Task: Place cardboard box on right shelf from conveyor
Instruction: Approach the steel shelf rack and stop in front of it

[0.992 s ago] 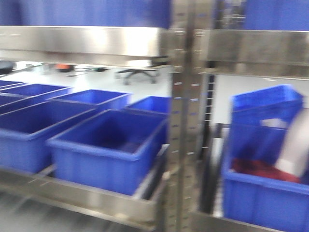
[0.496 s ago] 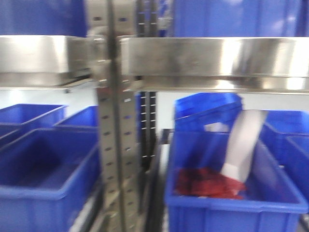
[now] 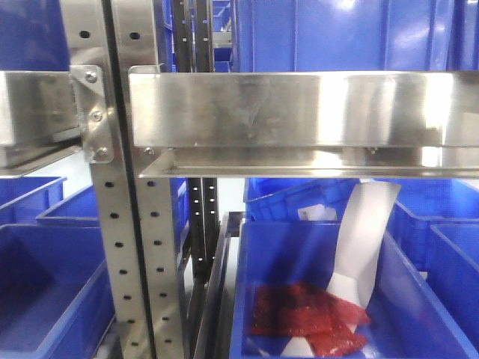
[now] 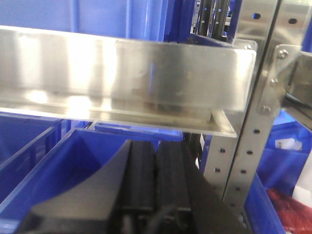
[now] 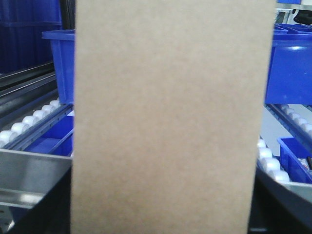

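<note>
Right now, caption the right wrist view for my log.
Tan cardboard box fills the frame, blue bins and white rollers behind.

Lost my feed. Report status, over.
Left tool shut, empty. Right tool clamps cardboard box, not yet shelved. Right shelf ahead; blue bin fills space above its lip.

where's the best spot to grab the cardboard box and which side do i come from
Grip the cardboard box across its narrow width, with the pads on its two long side edges near the lower end. Come in square to the broad face that the right wrist view shows. The box stands upright, tall and narrow, with straight parallel sides, so the short span likely suits the jaws best.
</note>
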Controlling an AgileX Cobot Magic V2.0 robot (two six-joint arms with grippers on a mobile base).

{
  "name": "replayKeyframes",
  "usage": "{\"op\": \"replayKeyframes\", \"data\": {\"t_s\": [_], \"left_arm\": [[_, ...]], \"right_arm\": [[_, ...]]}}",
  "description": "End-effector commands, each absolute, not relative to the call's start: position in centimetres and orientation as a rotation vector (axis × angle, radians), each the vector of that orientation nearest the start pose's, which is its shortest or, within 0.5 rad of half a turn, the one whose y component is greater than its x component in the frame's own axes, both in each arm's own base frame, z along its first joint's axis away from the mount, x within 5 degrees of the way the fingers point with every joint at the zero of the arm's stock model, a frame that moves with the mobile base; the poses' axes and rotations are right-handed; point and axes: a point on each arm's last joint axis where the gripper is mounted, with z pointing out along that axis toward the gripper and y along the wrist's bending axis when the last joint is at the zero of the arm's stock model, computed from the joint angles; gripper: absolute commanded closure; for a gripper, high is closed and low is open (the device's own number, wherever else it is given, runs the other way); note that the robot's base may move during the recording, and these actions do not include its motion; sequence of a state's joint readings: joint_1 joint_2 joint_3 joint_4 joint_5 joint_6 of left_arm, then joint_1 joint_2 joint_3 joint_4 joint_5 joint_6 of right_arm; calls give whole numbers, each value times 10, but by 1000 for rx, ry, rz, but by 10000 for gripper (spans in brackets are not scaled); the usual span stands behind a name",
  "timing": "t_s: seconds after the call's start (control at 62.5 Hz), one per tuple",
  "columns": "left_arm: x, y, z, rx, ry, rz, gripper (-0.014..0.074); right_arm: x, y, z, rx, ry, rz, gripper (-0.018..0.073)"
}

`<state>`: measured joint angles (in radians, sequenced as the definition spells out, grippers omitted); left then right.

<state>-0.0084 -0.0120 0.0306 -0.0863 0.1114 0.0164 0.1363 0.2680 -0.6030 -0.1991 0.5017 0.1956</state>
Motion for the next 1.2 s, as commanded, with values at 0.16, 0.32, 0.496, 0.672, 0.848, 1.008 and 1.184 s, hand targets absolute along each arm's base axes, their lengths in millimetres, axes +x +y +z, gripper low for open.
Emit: {"op": "replayKeyframes", "data": {"t_s": [0.16,0.32,0.496,0.672,0.848,1.008,1.184], "left_arm": [[56,-1,203,-50,1516,-75,715],[56,-1,203,-50,1516,-75,715],[56,-1,203,-50,1516,-75,715],[56,-1,203,-50,1516,-75,715],[56,-1,203,-50,1516,-75,715],[56,-1,203,-50,1516,-75,715],[56,-1,203,-50,1516,-75,715]], "right_arm": [[48,-1,368,-46,1528,28,198],[48,-1,368,-46,1528,28,198],[48,-1,368,-46,1528,28,198],[48,-1,368,-46,1528,28,198],[48,-1,369,-46,1527,28,198],[48,-1,370,-47,1509,33,198],[48,-1,370,-47,1513,30,198]]}}
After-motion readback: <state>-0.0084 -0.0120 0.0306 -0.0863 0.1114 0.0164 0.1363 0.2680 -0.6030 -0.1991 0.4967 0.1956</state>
